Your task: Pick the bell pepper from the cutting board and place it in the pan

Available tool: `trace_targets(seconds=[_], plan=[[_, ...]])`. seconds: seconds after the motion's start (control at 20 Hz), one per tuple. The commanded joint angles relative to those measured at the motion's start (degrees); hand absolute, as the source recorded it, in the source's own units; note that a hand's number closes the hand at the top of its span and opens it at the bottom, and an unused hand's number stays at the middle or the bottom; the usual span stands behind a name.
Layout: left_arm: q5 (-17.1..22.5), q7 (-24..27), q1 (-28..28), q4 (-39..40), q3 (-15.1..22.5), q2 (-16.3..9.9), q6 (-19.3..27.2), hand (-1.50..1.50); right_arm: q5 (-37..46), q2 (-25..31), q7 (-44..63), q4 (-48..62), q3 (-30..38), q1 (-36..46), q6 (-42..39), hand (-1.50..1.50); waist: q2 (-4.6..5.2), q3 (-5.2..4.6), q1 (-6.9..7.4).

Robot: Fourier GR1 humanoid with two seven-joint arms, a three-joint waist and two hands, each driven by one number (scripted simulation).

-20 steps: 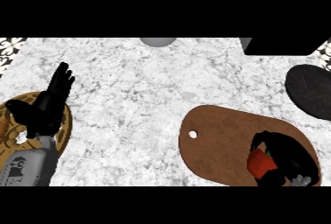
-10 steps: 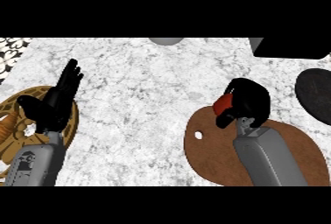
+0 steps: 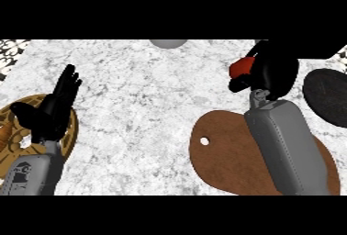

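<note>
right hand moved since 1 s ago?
Yes. The right hand, curled round the red bell pepper, has gone from over the cutting board up and off its far end, beside the dark pan.

Red bell pepper [image 3: 242, 67] enclosed by the right hand [image 3: 270, 69], showing at the hand's left side, brown cutting board [image 3: 227, 158] below the hand, black pan [image 3: 327, 95] just right of the hand
</note>
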State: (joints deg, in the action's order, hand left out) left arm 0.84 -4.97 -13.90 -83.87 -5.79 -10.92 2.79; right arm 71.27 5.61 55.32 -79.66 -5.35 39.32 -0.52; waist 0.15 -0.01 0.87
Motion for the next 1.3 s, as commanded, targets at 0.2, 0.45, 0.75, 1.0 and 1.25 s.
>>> trace_targets(seconds=[0.2,0.45,0.75,1.0,1.25], plan=[[0.2,-1.2,-0.2,-0.7,-0.8,-0.9,-0.2,0.00,-8.4,6.8,-7.9,3.2,15.1,3.5,13.5,1.50,0.11,0.07,-0.24],[0.2,0.9,2.4,-1.2,-1.2,-0.6,-0.4,0.00,-15.4,15.9,-18.6,7.6,22.1,-2.2,14.4,1.50,-0.05,0.05,-0.63],[-1.2,3.1,1.4,1.3,0.0,1.4,0.7,0.00,-17.9,22.6,-30.4,22.8,27.3,-2.5,21.1,1.50,0.13,0.04,-0.39],[-0.8,0.2,0.4,-2.0,0.6,0.9,0.1,0.00,-15.4,29.9,-37.0,38.4,31.3,-3.4,28.6,1.50,0.57,0.17,0.88],[-1.5,-0.6,-2.1,-1.2,1.1,2.0,1.4,0.00,-19.7,32.9,-47.2,51.6,36.0,-1.2,34.8,1.50,0.94,0.29,1.34]])
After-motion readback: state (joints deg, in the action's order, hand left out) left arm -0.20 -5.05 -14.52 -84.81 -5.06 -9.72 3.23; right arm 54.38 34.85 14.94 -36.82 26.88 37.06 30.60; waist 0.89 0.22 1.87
